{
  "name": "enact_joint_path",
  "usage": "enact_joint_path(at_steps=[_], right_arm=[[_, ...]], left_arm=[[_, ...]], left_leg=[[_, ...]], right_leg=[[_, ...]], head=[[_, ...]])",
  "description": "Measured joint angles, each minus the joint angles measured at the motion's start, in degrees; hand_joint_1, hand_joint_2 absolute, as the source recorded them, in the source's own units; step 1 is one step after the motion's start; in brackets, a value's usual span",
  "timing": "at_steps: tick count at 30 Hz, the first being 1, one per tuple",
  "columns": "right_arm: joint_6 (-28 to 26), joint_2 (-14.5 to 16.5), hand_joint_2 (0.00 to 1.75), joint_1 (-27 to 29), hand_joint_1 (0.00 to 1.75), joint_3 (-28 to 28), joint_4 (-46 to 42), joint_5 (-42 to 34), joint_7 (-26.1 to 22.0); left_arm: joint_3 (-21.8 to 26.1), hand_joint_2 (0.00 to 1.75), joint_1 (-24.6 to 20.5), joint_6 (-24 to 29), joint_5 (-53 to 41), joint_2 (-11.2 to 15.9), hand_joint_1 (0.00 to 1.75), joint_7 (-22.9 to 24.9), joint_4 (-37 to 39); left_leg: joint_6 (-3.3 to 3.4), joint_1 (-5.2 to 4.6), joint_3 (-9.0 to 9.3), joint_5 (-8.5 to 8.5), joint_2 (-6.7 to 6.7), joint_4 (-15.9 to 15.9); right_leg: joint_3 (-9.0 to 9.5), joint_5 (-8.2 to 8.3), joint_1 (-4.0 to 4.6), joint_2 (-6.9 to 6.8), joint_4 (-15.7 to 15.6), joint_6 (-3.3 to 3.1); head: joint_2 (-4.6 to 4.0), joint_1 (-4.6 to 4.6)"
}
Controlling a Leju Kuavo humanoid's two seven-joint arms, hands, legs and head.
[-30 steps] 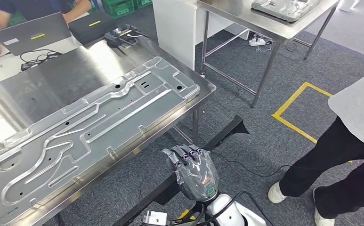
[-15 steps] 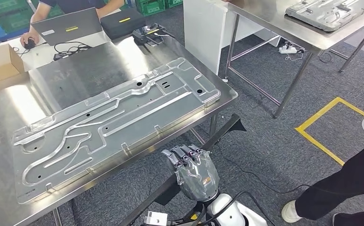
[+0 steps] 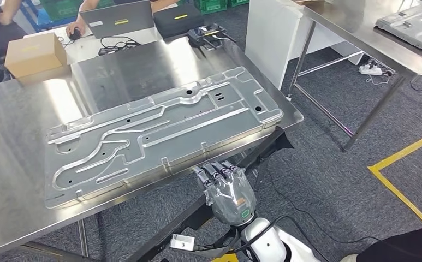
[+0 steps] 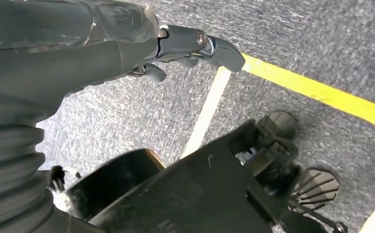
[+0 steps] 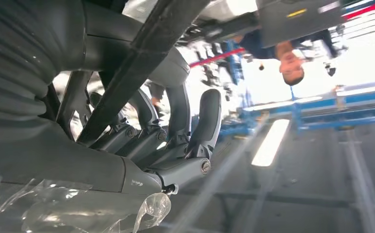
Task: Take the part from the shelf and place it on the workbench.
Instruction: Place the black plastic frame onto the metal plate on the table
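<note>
Right robot hand holding a long black bar, left robot hand empty: right robot hand (image 3: 227,192) below the workbench (image 3: 12,180) edge, fingers curled; left robot hand (image 4: 127,43) likewise.

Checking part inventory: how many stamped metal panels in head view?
2. One panel lies flat on the near workbench; a second panel sits on the far table at the upper right, cut off by the frame edge. Others may be out of view.

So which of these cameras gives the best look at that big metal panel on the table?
The head view: the panel lies flat on the steel table, seen whole from above with its grooves and holes. The left wrist view looks at carpet and tape lines; the right wrist view looks past the right hand, and I cannot make out the panel there.
</note>
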Motion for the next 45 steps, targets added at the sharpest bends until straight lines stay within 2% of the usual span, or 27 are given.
enact_joint_path(at_steps=[1, 2, 3, 5, 6, 7, 8, 9, 10, 11, 12, 13, 14, 16, 17, 18, 20, 22, 23, 24, 25, 27, 29, 30, 31, 35, 45], right_arm=[[0.97, -0.13, 1.75, -0.47, 1.75, -0.02, -0.29, 0.31, -0.04], [1.89, -0.24, 1.75, -0.97, 1.75, -0.02, -0.57, 0.58, -0.09], [2.74, -0.38, 1.75, -1.46, 1.75, -0.02, -0.89, 0.87, -0.12], [4.17, -0.86, 1.75, -2.17, 1.75, -0.02, -1.47, 1.38, -0.13], [4.72, -1.12, 1.75, -2.39, 1.75, -0.01, -1.72, 1.58, -0.14], [5.24, -1.37, 1.75, -2.58, 1.75, -0.01, -1.94, 1.74, -0.15], [5.63, -1.57, 1.75, -2.83, 1.75, 0.0, -2.16, 1.87, -0.15], [5.93, -1.74, 1.75, -3.16, 1.75, 0.01, -2.43, 1.96, -0.15], [6.15, -1.87, 1.75, -3.56, 1.75, 0.01, -2.72, 2.07, -0.15], [6.27, -2.04, 1.75, -3.9, 1.75, 0.01, -2.97, 2.16, -0.15], [6.39, -2.21, 1.75, -4.23, 1.75, 0.01, -3.22, 2.24, -0.16], [6.53, -2.36, 1.75, -4.49, 1.75, 0.02, -3.41, 2.29, -0.16], [6.7, -2.49, 1.75, -4.7, 1.75, 0.03, -3.58, 2.34, -0.15], [7.08, -2.63, 1.75, -5.28, 1.75, 0.04, -3.93, 2.52, -0.1], [7.25, -2.67, 1.75, -5.69, 1.75, 0.04, -4.13, 2.63, -0.02], [7.36, -2.73, 1.75, -6.19, 1.75, 0.02, -4.41, 2.71, 0.1], [7.48, -2.92, 1.75, -7.11, 1.75, -0.12, -5.17, 2.68, 0.61], [7.47, -3.18, 1.75, -7.57, 1.75, -0.32, -5.96, 2.37, 1.22], [7.45, -3.31, 1.75, -7.67, 1.75, -0.4, -6.31, 2.22, 1.51], [7.4, -3.43, 1.75, -7.76, 1.75, -0.48, -6.63, 2.19, 1.78], [7.32, -3.53, 1.75, -7.87, 1.75, -0.57, -6.92, 2.29, 2.02], [7.09, -3.71, 1.75, -8.12, 1.75, -0.9, -7.41, 2.73, 2.35], [6.98, -3.96, 1.75, -8.25, 1.75, -1.22, -7.77, 3.16, 2.56], [6.99, -4.11, 1.75, -8.26, 1.75, -1.3, -7.88, 3.35, 2.61], [7.05, -4.24, 1.75, -8.28, 1.75, -1.33, -8.06, 3.62, 2.63], [8.81, -5.43, 1.75, -8.39, 1.75, -1.72, -9.85, 4.66, 2.94], [11.6, -8.21, 1.75, -8.83, 1.75, -2.98, -13.25, 5.25, 3.74]], left_arm=[[0.01, 1.75, 0.15, 0.0, -0.01, -0.03, 0.0, -0.01, 0.0], [0.01, 1.75, 0.29, 0.0, 0.0, -0.03, 0.0, -0.01, 0.01], [0.01, 1.75, 0.36, 0.0, 0.0, -0.03, 0.0, -0.01, 0.01], [0.02, 1.75, 0.28, -0.01, 0.0, -0.12, 0.0, -0.09, -0.01], [0.03, 1.75, 0.26, -0.02, 0.0, -0.2, 0.0, -0.16, -0.01], [0.03, 1.75, 0.3, -0.03, 0.01, -0.27, 0.0, -0.24, -0.02], [0.03, 1.75, 0.41, -0.04, 0.02, -0.32, 0.0, -0.3, -0.02], [0.03, 1.75, 0.52, -0.04, 0.03, -0.33, 0.0, -0.36, -0.02], [0.03, 1.75, 0.59, -0.04, 0.03, -0.33, 0.0, -0.4, -0.02], [0.03, 1.75, 0.62, -0.04, 0.04, -0.31, 0.0, -0.45, -0.01], [0.04, 1.75, 0.57, -0.05, 0.04, -0.26, 0.0, -0.49, -0.01], [0.04, 1.75, 0.53, -0.04, 0.05, -0.21, 0.0, -0.54, 0.0], [0.05, 1.75, 0.54, -0.04, 0.05, -0.16, 0.0, -0.58, 0.01], [0.07, 1.75, 0.76, -0.03, 0.06, -0.02, 0.0, -0.63, 0.01], [0.07, 1.75, 0.94, -0.02, 0.09, 0.06, 0.0, -0.66, 0.01], [0.08, 1.75, 1.04, -0.01, 0.14, 0.13, 0.0, -0.7, 0.01], [0.12, 1.75, 0.93, 0.02, 0.22, 0.17, 0.0, -0.8, 0.01], [0.22, 1.75, 0.72, 0.04, 0.21, 0.15, 0.0, -0.85, 0.0], [0.3, 1.75, 0.72, 0.04, 0.18, 0.13, 0.0, -0.84, 0.0], [0.38, 1.75, 0.73, 0.03, 0.14, 0.11, 0.0, -0.82, 0.0], [0.44, 1.75, 0.74, 0.03, 0.09, 0.11, 0.0, -0.77, 0.0], [0.56, 1.75, 0.58, 0.03, 0.04, 0.26, 0.0, -0.63, 0.01], [0.74, 1.75, 0.38, 0.05, 0.05, 0.48, 0.0, -0.48, 0.01], [0.84, 1.75, 0.38, 0.08, 0.13, 0.55, 0.0, -0.35, 0.01], [0.92, 1.75, 0.42, 0.14, 0.23, 0.55, 0.0, -0.23, 0.01], [1.27, 1.75, 0.84, 0.64, 0.96, 0.65, 0.0, 0.17, 0.01], [1.45, 1.75, 1.52, 0.97, 1.3, 0.69, 0.0, 1.02, 0.01]], left_leg=[[0.06, 0.19, 0.01, 0.15, -0.68, -0.2], [0.16, 0.4, 0.07, 0.3, -1.35, -0.38], [0.34, 0.66, 0.17, 0.47, -1.99, -0.56], [0.61, 0.98, 0.3, 0.62, -3.35, -0.69], [0.7, 1.05, 0.31, 0.63, -4.1, -0.68], [0.7, 1.13, 0.32, 0.62, -4.95, -0.67], [0.67, 1.26, 0.35, 0.62, -5.83, -0.64], [0.57, 1.43, 0.41, 0.59, -6.68, -0.58], [0.37, 1.64, 0.47, 0.49, -7.5, -0.44], [0.02, 1.8, 0.46, 0.32, -8.28, -0.22], [-0.41, 1.86, 0.22, 0.13, -9.02, 0.23], [-0.83, 1.84, -0.1, 0.04, -9.65, 0.52], [-1.2, 1.79, -0.45, 0.08, -10.24, 0.68], [-1.68, 1.91, -0.92, 0.31, -10.98, 0.61], [-1.86, 1.9, -1.21, 0.09, -10.13, 1.06], [-2.03, 1.86, -1.96, -0.66, -8.71, 2.53], [-2.3, 1.71, -5.1, -3.64, -5.38, 8.91], [-2.38, 1.79, -8.94, -6.37, -4.42, 16.51], [-2.26, 1.76, -9.81, -6.48, -4.33, 18.15], [-1.96, 1.7, -9.64, -5.67, -4.28, 17.75], [-1.39, 1.49, -8.4, -4.03, -4.25, 15.22], [0.79, 0.51, -4.17, -0.62, -3.8, 6.84], [2.39, -0.48, -1.76, 0.55, -3.24, 1.81], [2.56, -0.68, -1.6, 0.37, -3.11, 1.38], [2.52, -0.73, -1.42, 0.49, -3.21, 0.88], [-0.81, -0.44, -0.43, 1.02, -3.62, -0.52], [-0.14, -0.52, -0.42, 0.77, -3.64, -0.42]], right_leg=[[0.06, -0.19, -0.06, -0.13, 0.1, 0.27], [-0.06, -0.64, -0.16, 0.64, 0.65, 0.58], [-0.67, -1.67, -0.25, 1.99, 2.22, 0.87], [-3.66, -5.1, -0.41, 5.0, 8.79, 1.34], [-5.66, -6.8, -0.45, 5.6, 12.87, 1.47], [-7.29, -7.65, -0.49, 5.8, 15.9, 1.61], [-8.02, -7.36, -0.58, 5.83, 16.96, 1.74], [-7.6, -5.92, -0.76, 5.92, 15.59, 1.92], [-6.13, -3.7, -1.05, 6.27, 12.14, 2.2], [-4.22, -1.77, -1.51, 7.52, 7.97, 2.66], [-2.7, -0.43, -1.92, 8.87, 4.5, 2.83], [-1.8, 0.19, -2.21, 9.93, 2.33, 2.79], [-1.56, 0.15, -2.3, 10.61, 1.54, 2.51], [-1.75, 0.17, -2.09, 9.53, 1.57, 1.49], [-1.7, 0.2, -2.02, 8.97, 1.55, 1.07], [-1.65, 0.21, -1.98, 8.42, 1.52, 0.65], [-1.56, 0.13, -1.77, 7.48, 1.48, -0.02], [-1.46, -0.08, -1.43, 6.42, 1.48, -0.45], [-1.33, -0.19, -1.19, 5.94, 1.48, -0.59], [-1.17, -0.31, -0.95, 5.55, 1.47, -0.72], [-0.97, -0.42, -0.64, 5.28, 1.45, -0.8], [-0.62, -0.63, -0.26, 4.91, 1.33, -0.89], [-0.53, -0.79, -0.19, 4.52, 1.19, -0.75], [-0.54, -0.82, -0.16, 4.31, 1.1, -0.56], [-0.44, -0.86, -0.2, 4.18, 0.97, -0.32], [0.51, -0.58, 0.02, 4.0, -0.22, -0.74], [0.75, -0.41, -0.21, 4.03, -0.69, -0.45]], head=[[0.0, 0.02], [0.0, 0.02], [0.0, 0.03], [0.0, 0.04], [0.0, 0.05], [0.0, 0.04], [0.0, 0.05], [0.0, 0.05], [0.0, 0.05], [0.0, 0.05], [0.0, 0.06], [0.0, 0.05], [0.0, 0.03], [0.01, -0.02], [0.01, -0.06], [0.01, -0.1], [0.0, -0.17], [0.0, -0.19], [0.0, -0.19], [0.0, -0.19], [0.0, -0.19], [0.0, -0.14], [0.0, -0.04], [0.0, 0.01], [0.0, 0.01], [0.0, 0.08], [0.0, 0.07]])
